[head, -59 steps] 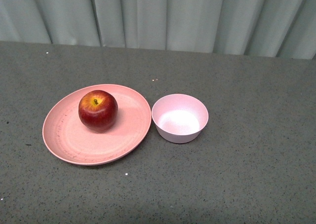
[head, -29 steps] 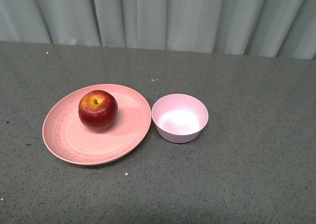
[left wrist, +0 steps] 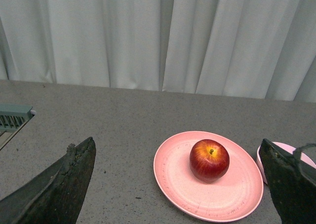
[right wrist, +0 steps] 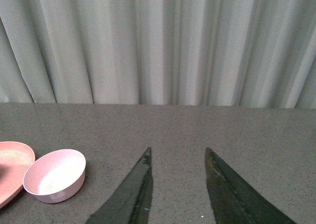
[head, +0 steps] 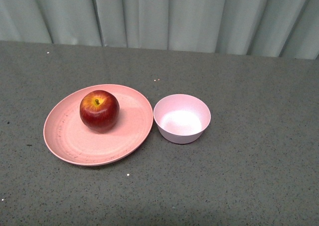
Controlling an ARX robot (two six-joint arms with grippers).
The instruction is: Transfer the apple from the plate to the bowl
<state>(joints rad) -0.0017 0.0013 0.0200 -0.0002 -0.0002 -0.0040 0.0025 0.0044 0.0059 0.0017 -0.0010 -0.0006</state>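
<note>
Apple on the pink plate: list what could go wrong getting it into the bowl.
The round glossy dark-red apple could roll or slip from the left fingers, which are wide open and away from it.
The small deep pale pink bowl is nearly one and a half times as wide as the apple and sits close beside the wide shallow salmon-pink plate; an off-centre release could clip its rim or tip it.

No readable text, label, brand, number or sign in any view.
</note>
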